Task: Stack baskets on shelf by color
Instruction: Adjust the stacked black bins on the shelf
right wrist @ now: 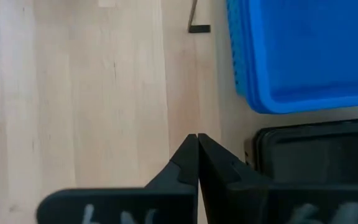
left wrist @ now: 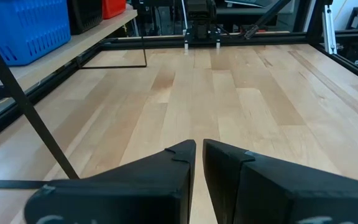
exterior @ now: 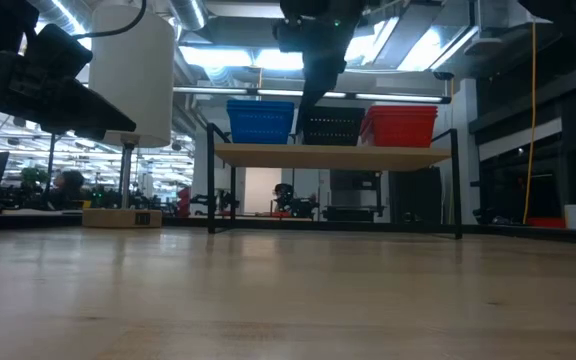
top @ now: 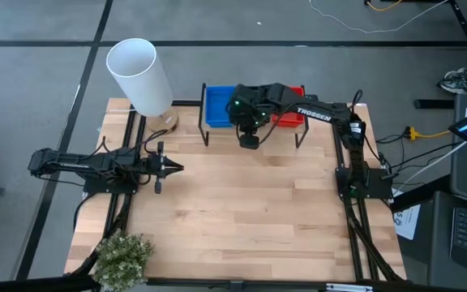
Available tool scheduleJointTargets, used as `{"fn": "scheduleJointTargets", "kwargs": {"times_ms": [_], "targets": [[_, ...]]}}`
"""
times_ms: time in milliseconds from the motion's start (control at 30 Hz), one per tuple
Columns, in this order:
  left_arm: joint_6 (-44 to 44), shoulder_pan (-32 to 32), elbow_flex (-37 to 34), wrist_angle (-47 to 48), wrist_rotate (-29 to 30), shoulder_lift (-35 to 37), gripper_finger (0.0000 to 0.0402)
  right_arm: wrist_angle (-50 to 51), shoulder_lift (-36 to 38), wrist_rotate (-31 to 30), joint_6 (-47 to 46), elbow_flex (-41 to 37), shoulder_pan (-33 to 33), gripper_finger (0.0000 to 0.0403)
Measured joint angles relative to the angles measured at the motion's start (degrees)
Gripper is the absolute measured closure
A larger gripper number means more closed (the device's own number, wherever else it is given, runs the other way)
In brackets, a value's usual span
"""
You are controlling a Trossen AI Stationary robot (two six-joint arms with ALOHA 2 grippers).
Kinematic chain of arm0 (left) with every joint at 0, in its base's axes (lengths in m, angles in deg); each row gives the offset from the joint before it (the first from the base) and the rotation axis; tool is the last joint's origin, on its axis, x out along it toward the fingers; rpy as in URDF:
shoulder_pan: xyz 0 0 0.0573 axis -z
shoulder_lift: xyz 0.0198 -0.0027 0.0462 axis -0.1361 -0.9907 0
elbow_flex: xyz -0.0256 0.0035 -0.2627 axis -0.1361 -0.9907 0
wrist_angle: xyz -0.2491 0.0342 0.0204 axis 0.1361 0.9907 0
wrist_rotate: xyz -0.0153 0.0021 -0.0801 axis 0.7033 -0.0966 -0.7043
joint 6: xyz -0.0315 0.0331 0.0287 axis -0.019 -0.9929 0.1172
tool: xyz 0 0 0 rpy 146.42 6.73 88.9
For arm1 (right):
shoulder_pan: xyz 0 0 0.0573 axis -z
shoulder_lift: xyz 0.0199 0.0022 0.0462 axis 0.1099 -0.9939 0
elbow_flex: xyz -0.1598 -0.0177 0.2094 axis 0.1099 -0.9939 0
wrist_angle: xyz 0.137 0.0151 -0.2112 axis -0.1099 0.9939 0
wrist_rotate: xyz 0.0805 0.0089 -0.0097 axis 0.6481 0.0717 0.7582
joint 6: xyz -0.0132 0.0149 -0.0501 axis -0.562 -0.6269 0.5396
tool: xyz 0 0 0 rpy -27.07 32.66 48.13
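Shelf (exterior: pixel 333 156), far counter edge: blue (exterior: pixel 261 121), black (exterior: pixel 330 127) and red baskets (exterior: pixel 400 126) stacked by colour; right end effector (right wrist: pixel 196 163) closed, empty, above shelf's front edge—retreat straight up, clear of rims; left end effector (left wrist: pixel 199 163) closed, idle.

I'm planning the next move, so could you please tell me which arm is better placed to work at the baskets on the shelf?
The right. Its gripper hangs at the shelf edge above the black baskets, between blue and red. The left gripper waits mid-table, away from the shelf.
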Motion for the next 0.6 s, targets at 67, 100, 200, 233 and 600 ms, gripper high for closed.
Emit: {"fn": "scheduleJointTargets", "kwargs": {"times_ms": [67,100,200,233,600], "targets": [[0.0,0.0,0.0,0.0,0.0,0.0,0.0376,-0.9,0.0,0.1,0.0,-1.0,0.6,0.0403],[0.0,0.0,0.0,0.0,0.0,0.0,0.0376,-1.2,0.0,-0.1,0.1,-1.4,0.8,0.0403],[0.0,0.0,0.0,0.0,0.0,0.0,0.0376,-3.0,0.0,-1.5,0.2,-1.5,1.0,0.0403],[0.0,0.0,0.0,0.0,0.0,0.0,0.0376,-3.3,0.0,-2.0,0.3,-1.5,0.9,0.0403],[0.0,0.0,0.0,0.0,0.0,0.0,0.0376,-3.1,0.0,-1.5,-0.6,-1.5,1.2,0.0403]]}}
